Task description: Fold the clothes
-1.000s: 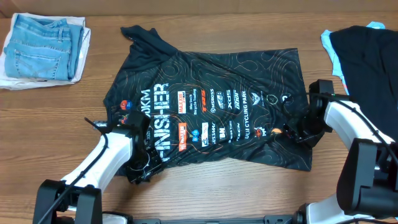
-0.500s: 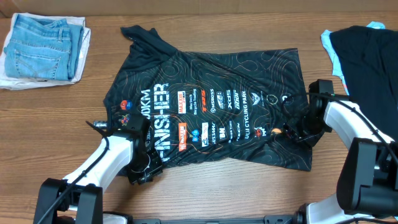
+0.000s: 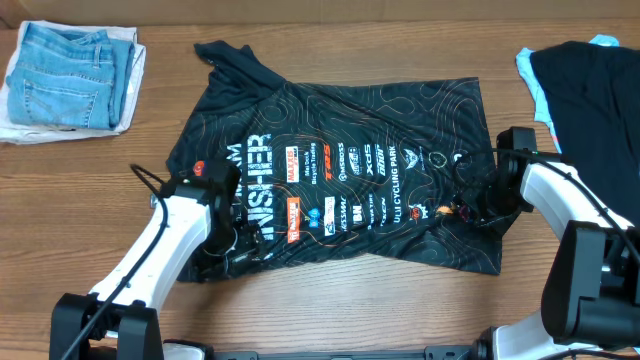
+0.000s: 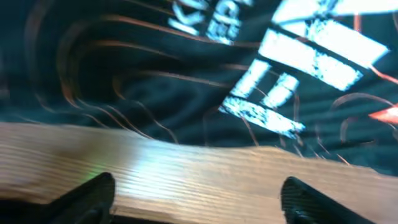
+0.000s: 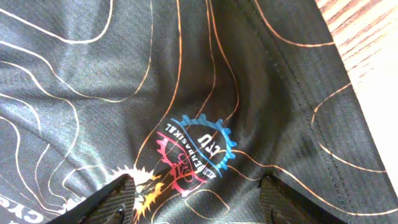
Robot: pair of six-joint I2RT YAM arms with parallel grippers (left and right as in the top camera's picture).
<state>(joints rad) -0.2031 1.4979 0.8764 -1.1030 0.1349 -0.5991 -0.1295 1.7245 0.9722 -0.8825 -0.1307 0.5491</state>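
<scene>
on the table, black shirt

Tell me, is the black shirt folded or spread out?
Spread out: the black shirt lies open on the table, lettering and logos showing, no fold across it.

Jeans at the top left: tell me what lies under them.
A white fabric sticks out beneath the jeans along their left, bottom and right edges. Its covered middle cannot be seen.

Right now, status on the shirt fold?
Left gripper open at shirt edge. Right gripper open over shirt. Shirt spread, unfolded. Jeans off to the side.
</scene>
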